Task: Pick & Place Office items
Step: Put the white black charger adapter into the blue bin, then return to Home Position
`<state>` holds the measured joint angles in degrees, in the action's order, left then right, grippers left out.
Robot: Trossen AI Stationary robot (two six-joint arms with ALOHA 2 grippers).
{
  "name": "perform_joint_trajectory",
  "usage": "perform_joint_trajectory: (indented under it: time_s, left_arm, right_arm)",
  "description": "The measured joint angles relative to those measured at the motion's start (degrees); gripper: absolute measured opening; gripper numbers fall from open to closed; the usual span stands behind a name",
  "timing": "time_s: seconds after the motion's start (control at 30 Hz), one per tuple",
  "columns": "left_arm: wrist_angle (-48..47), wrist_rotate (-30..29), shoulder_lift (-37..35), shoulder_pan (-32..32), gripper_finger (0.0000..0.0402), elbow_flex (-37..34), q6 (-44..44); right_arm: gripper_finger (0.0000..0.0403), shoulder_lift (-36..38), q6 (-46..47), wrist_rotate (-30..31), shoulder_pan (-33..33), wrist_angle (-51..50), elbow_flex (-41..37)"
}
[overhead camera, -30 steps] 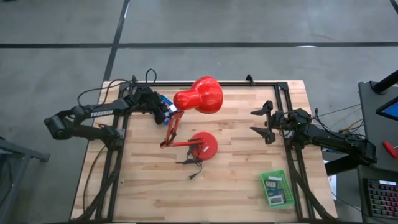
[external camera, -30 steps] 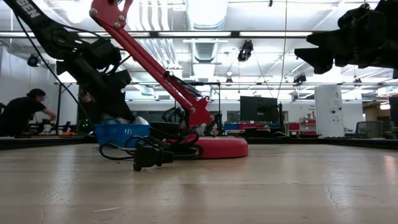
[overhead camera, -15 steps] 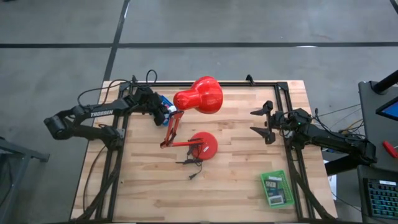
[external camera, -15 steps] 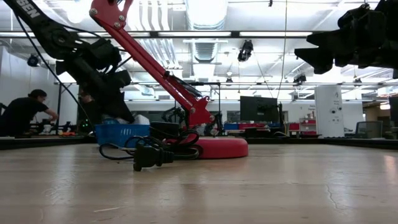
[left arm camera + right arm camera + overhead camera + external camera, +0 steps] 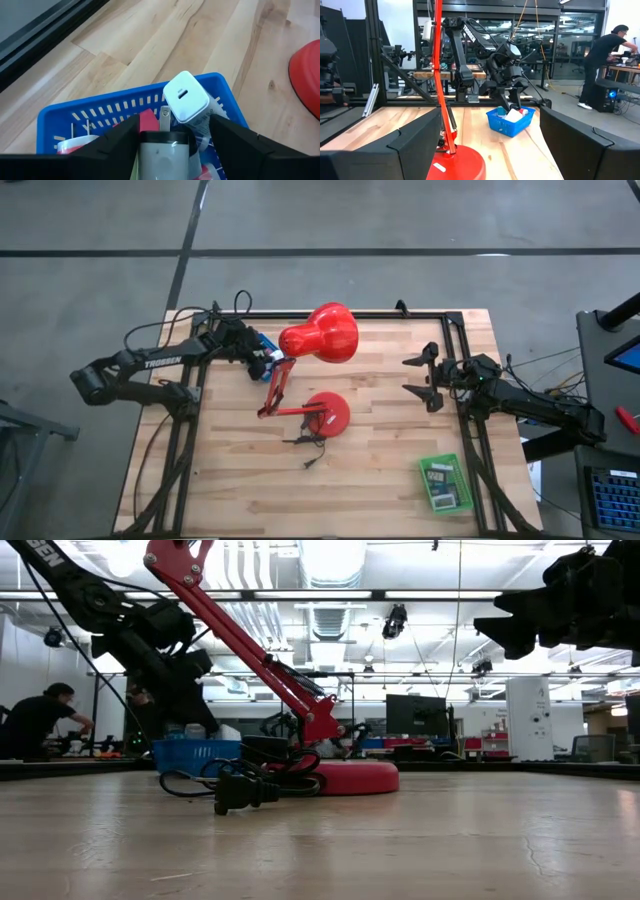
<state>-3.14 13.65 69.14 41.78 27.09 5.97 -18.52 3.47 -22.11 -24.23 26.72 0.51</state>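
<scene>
Blue basket (image 5: 125,102) — left gripper (image 5: 172,137) above

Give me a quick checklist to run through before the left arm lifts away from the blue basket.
1. Left gripper stands over the blue slotted plastic basket: ok.
2. Its fingers are spread, with the white cube-shaped charger plug lying in the basket between them, not pinched: ok.
3. Whether the white cylindrical piece between the fingers is free of them: cannot tell.
4. Red desk lamp stands close beside the left arm; clearance for the lift: cannot tell.
5. Right gripper is open and parked at the table's right side, away from the basket: ok.
</scene>
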Motion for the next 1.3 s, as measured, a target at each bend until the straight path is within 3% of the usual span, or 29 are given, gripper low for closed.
perform_joint_trajectory:
  time_s: [0.17,0.4,0.73,1.07,1.3]
  left_arm:
    - [0.1,-0.1,-1.5,0.0,0.0245,0.2,1.5]
    - [-0.1,-0.8,-9.5,0.0,0.0246,0.5,2.8]
    - [-6.4,11.0,-28.0,-1.0,0.0245,-0.1,3.0]
    - [-9.2,12.1,-45.3,-2.6,0.0245,-4.2,-2.2]
    - [-5.1,12.1,-55.9,-2.6,0.0245,-8.9,-4.5]
  right_arm:
    - [0.0327,0.0,0.0,0.0,0.0,-0.2,0.0]
    - [0.0327,0.0,0.0,0.0,0.0,-0.4,0.0]
    - [0.0327,0.0,0.2,-0.3,0.0,-0.5,0.0]
    - [0.0327,0.0,0.7,-0.5,0.0,-1.2,0.0]
    - [0.0327,0.0,2.0,-0.6,0.0,-1.2,0.0]
